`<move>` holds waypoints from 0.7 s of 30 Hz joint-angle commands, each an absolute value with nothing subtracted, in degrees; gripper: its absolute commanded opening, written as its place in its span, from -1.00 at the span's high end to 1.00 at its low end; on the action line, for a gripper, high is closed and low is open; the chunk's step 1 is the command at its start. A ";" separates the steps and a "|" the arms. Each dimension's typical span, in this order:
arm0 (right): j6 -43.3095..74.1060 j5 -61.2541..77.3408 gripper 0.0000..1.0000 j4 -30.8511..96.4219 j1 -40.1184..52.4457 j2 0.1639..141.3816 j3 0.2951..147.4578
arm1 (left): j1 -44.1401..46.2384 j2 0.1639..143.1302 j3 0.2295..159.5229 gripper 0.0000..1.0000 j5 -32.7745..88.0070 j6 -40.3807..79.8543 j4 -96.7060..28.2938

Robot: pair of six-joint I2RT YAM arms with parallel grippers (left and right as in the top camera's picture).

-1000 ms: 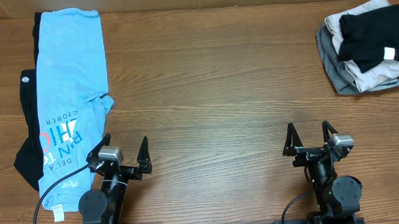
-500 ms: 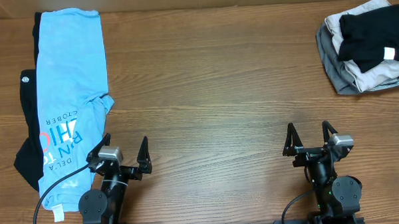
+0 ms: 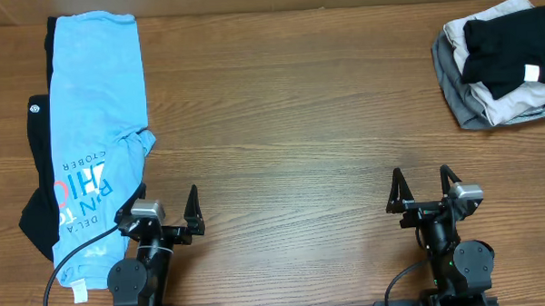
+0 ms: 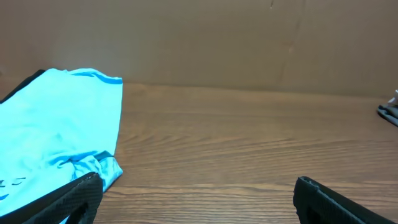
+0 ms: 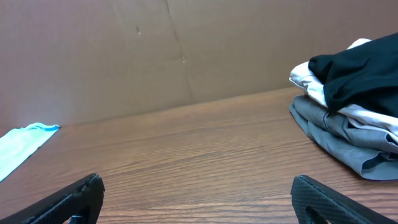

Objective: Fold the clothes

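Note:
A light blue T-shirt (image 3: 94, 114) with red and white lettering lies lengthwise along the table's left side, over a long black garment (image 3: 39, 170) with a small white round logo. The shirt also shows in the left wrist view (image 4: 56, 124) and, at its far end, in the right wrist view (image 5: 22, 146). My left gripper (image 3: 163, 207) is open and empty at the front, just right of the shirt's lower part. My right gripper (image 3: 424, 186) is open and empty at the front right, over bare wood.
A pile of folded clothes (image 3: 497, 63), grey, beige and black, sits at the back right corner; it also shows in the right wrist view (image 5: 348, 112). A brown wall (image 4: 199, 37) backs the wooden table (image 3: 290, 125).
My left gripper has shifted very slightly to the left. Nothing else has moved.

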State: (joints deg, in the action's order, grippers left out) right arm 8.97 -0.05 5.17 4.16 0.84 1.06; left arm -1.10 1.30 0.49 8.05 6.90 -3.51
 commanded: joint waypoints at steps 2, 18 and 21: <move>9.02 -0.56 -1.00 4.80 4.45 0.16 0.47 | -0.73 1.50 0.30 -1.00 6.90 6.39 -3.73; 9.04 9.19 -1.00 -2.17 4.45 0.16 0.58 | -0.73 1.50 0.30 -1.00 12.95 6.37 0.51; 9.04 10.15 -1.00 -1.67 4.45 0.16 2.00 | -0.73 1.50 1.21 -1.00 15.03 6.39 0.86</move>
